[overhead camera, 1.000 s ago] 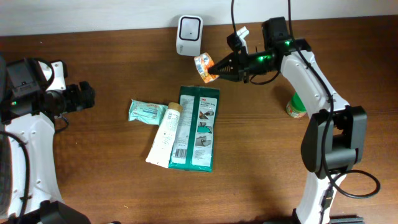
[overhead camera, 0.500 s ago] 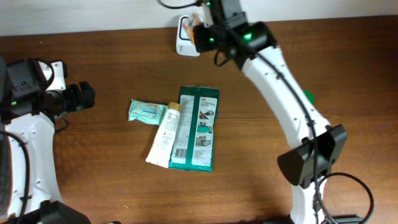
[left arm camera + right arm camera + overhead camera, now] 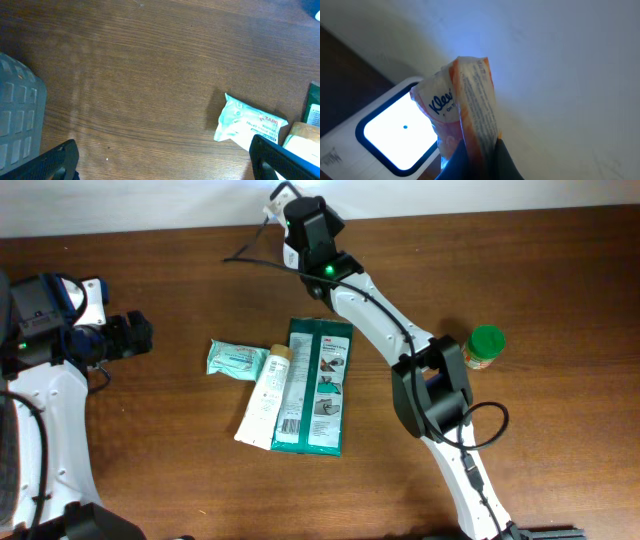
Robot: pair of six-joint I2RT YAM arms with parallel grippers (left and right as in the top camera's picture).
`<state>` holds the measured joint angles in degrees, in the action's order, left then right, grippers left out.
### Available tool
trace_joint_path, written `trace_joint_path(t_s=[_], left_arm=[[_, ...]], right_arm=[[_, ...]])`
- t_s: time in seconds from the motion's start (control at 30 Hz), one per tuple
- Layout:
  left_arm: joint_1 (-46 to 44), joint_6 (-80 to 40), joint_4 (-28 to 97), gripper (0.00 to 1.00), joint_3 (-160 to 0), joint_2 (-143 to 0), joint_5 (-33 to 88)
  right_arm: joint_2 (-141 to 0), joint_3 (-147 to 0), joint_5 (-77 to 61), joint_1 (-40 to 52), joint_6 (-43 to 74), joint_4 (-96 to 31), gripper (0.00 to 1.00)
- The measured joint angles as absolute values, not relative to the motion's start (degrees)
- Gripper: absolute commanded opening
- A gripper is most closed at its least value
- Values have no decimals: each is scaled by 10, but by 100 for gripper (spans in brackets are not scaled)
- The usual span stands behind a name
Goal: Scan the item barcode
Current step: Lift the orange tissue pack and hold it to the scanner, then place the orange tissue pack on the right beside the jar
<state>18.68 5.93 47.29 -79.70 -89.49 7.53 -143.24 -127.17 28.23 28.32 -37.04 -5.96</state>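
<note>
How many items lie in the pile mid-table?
3: a wipes pack on the left, a white tube in the middle, a green packet on the right. Anything under them would be hidden.

Upper centre: occupied by scanner [image 3: 395, 132], right claw [image 3: 472, 152].
Centre: blocked by green packet [image 3: 320, 385], tube [image 3: 265, 395], wipes pack [image 3: 236, 360].
Far right: desk [image 3: 575, 420] left open.

**Fig.** Materials & finishes.
- Table [image 3: 150, 470]: dark brown wood, grain visible, satin sheen.
- Tissue pack [image 3: 465, 100]: thin plastic film, orange/white print, crinkled, glossy.
- Scanner [image 3: 395, 135]: white plastic housing, smooth; lit window, glassy.
- Wipes pack [image 3: 247, 125]: pale green soft film, creased, slight sheen.
- Green flat pack [image 3: 318, 385]: printed, glossy; film vs. card can't be told.
- Tube [image 3: 265, 398]: white plastic, smooth, w/ tan cap.
- Jar [image 3: 484, 345]: green plastic-looking lid.
- Arm shells [image 3: 375, 310]: white moulded plastic, smooth; joints black, matt.
- Wall [image 3: 560, 60]: pale, matt.
</note>
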Motion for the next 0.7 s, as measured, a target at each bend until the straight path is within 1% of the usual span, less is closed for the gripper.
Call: trace_joint_path(t_s=[0.23, 0.37, 0.47, 0.57, 0.6, 0.63, 0.67, 0.7], left_arm=[[187, 59, 473, 99, -797, -895, 76], [187, 59, 473, 99, -797, -895, 76], [187, 59, 473, 99, -797, -895, 76], [187, 59, 473, 99, -797, -895, 76], [187, 59, 472, 99, -797, -895, 75], [187, 59, 473, 99, -797, -895, 76], [187, 59, 473, 99, -797, -895, 76], [187, 59, 474, 99, -797, -895, 75]], right_arm=[[-1437, -1272, 273, 283, -405, -60, 4], [-1437, -1272, 273, 283, -387, -61, 4], [-1431, -1272, 266, 283, -306, -93, 4], [-1373, -1270, 204, 281, -193, -216, 4], [-1330, -1270, 167, 278, -131, -275, 4], [-1287, -1270, 133, 273, -87, -303, 4], [-1251, -1275, 103, 265, -50, -355, 4], [-1206, -1276, 59, 247, 6, -444, 4]])
